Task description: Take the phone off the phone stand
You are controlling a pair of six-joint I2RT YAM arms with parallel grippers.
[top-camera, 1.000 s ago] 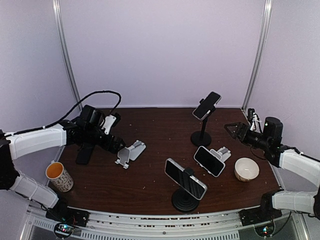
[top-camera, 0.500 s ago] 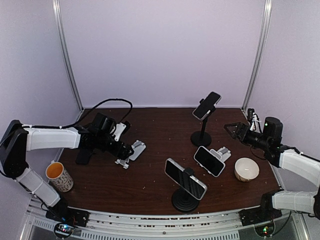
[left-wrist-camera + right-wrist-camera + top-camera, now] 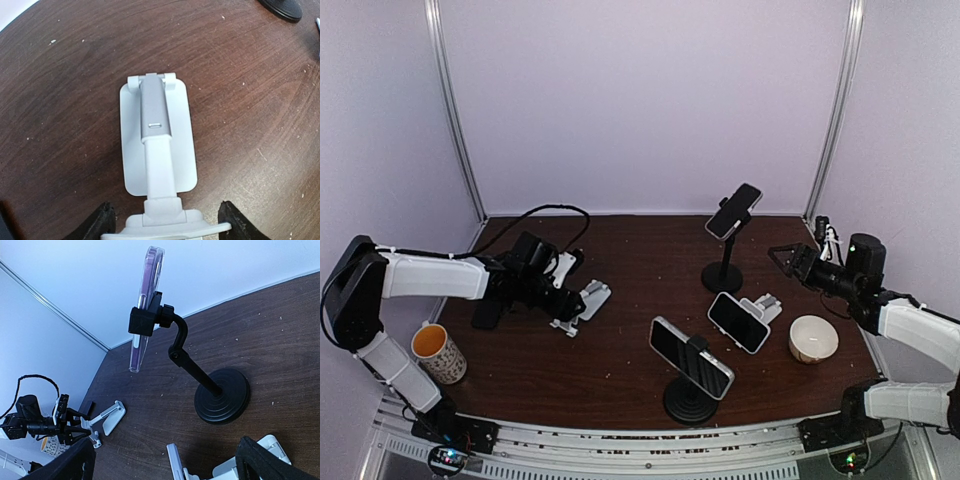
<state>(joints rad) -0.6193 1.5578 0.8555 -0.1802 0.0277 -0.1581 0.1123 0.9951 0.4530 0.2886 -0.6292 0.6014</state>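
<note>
**Now: three phones propped, left tool on an empty white stand**

Highest of all, we see one phone (image 3: 734, 211) clamped tilted at the top of the tall black stand (image 3: 723, 262), which rises on a bent arm from a round base on the brown surface (image 3: 640, 240). Just nearer than that base, a second phone (image 3: 738, 322) leans on a small white stand (image 3: 769, 303). Nearer again and slightly left, a third phone (image 3: 691, 357) sits on a low black stand (image 3: 691, 400).

Well left of the tall black stand lies an empty white folding stand (image 3: 582, 303). The left tool (image 3: 563, 303) is set on its near end. In the left wrist view we see both black fingers (image 3: 104, 221) pressed against the two ends of its front lip, so the tool is still well open on that stand.

Right of the tall black stand, the right tool (image 3: 782, 258) hangs above the surface, its fingers spread wide and holding nothing.

Farther left than the folding stand, a dark flat slab (image 3: 486, 308) lies on the surface; we cannot tell what it is. A patterned cup (image 3: 438, 352) stands at the near left, a pale bowl (image 3: 813, 338) at the near right.
</note>
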